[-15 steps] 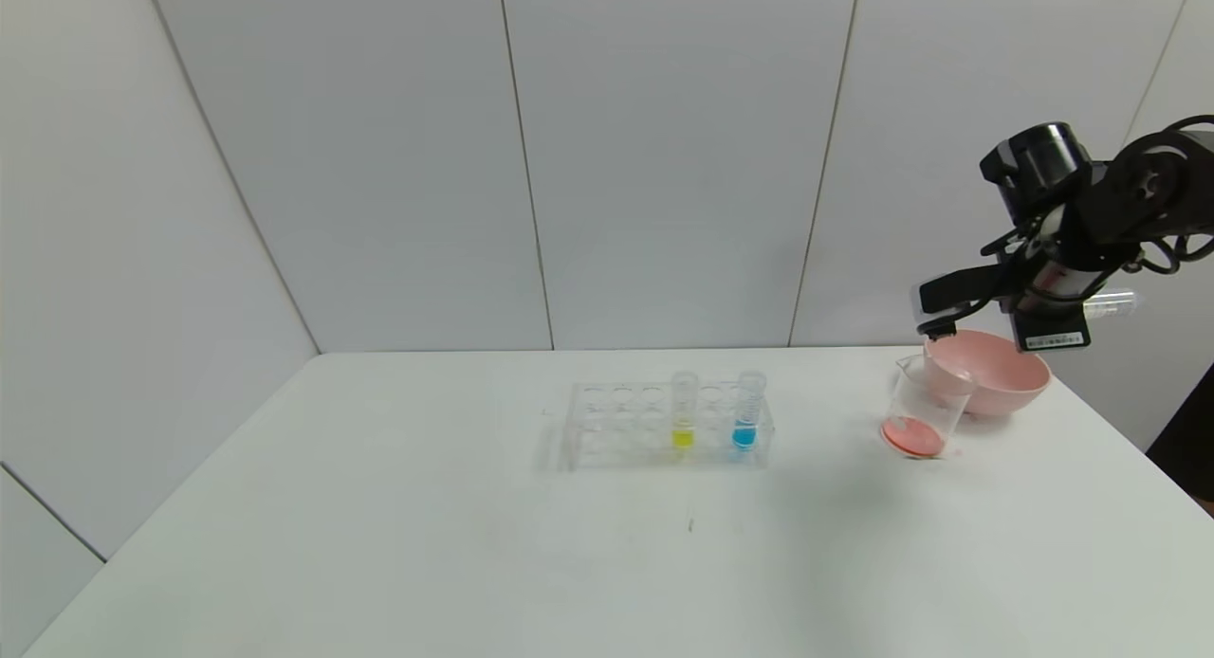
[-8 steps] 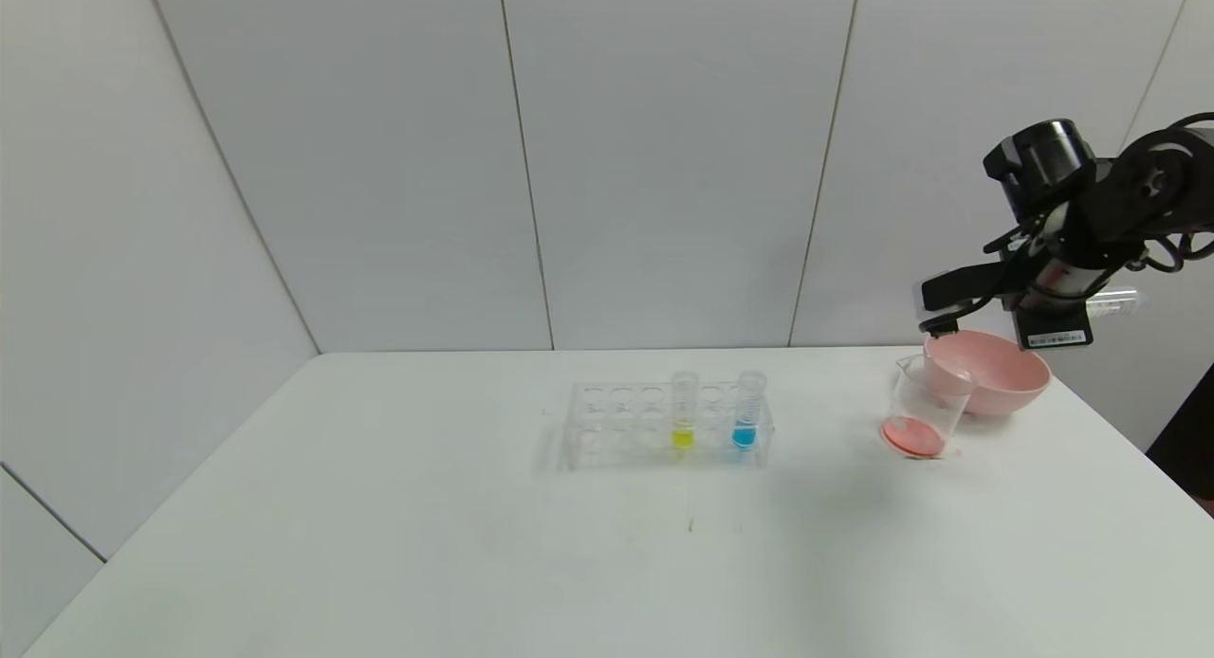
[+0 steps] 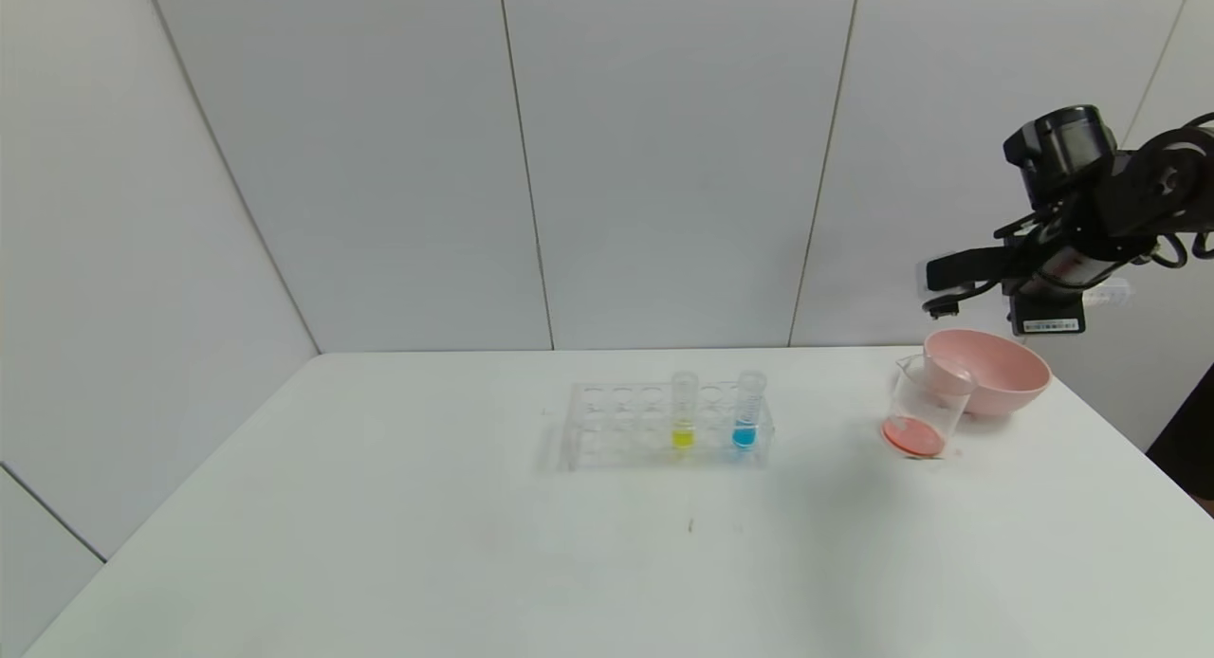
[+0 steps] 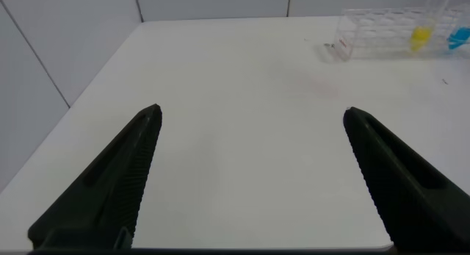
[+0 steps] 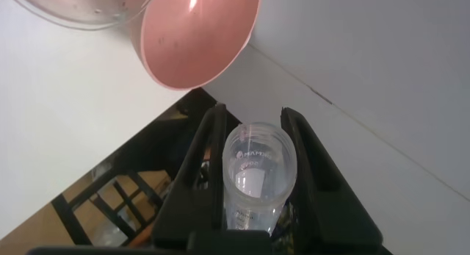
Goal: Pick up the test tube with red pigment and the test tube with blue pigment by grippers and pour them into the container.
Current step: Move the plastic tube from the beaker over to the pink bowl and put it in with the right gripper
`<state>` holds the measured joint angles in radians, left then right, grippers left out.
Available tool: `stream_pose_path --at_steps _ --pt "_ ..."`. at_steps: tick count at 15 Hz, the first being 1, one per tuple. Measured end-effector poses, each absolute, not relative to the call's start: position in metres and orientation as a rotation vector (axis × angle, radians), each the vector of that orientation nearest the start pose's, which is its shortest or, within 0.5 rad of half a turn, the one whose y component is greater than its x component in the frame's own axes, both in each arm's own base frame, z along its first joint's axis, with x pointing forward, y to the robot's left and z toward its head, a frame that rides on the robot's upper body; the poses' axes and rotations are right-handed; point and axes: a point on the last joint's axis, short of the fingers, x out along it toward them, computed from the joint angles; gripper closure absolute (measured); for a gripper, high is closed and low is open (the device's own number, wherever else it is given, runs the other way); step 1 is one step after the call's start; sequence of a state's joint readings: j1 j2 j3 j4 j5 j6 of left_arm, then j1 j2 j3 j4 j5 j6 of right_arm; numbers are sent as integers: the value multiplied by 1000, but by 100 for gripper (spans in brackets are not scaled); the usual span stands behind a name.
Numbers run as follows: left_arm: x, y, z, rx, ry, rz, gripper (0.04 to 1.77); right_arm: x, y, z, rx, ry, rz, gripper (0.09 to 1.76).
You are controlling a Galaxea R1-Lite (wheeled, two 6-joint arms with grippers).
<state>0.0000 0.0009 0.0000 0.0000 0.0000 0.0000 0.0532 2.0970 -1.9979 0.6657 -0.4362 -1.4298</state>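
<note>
My right gripper [image 3: 1091,290] is shut on a clear test tube [image 3: 1112,293] and holds it high above the pink bowl. In the right wrist view the tube [image 5: 257,174] sits between the fingers [image 5: 209,152] of that gripper [image 5: 251,115] and shows no red liquid. The clear beaker [image 3: 925,407] stands against the bowl with orange-red liquid at its bottom. The blue tube [image 3: 747,411] stands upright in the clear rack [image 3: 616,426]. My left gripper [image 4: 250,112] is open and empty, low over the table, away from the rack [image 4: 374,34].
A tube with yellow liquid [image 3: 684,413] stands in the rack left of the blue one. The pink bowl [image 3: 991,369] sits at the table's back right corner, near the edge; it also shows in the right wrist view [image 5: 198,42].
My right gripper has moved only slightly with the tube. Nothing else has moved.
</note>
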Motion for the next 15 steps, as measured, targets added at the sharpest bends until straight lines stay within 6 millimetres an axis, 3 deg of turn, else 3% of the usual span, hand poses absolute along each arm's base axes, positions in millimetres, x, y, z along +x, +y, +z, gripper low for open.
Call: stream_pose_path --at_steps 7,15 --pt "-23 0 75 0 1 0 5 414 -16 251 -1217 670 297 129" --pt "-23 0 75 0 1 0 5 413 -21 260 -667 520 331 129"
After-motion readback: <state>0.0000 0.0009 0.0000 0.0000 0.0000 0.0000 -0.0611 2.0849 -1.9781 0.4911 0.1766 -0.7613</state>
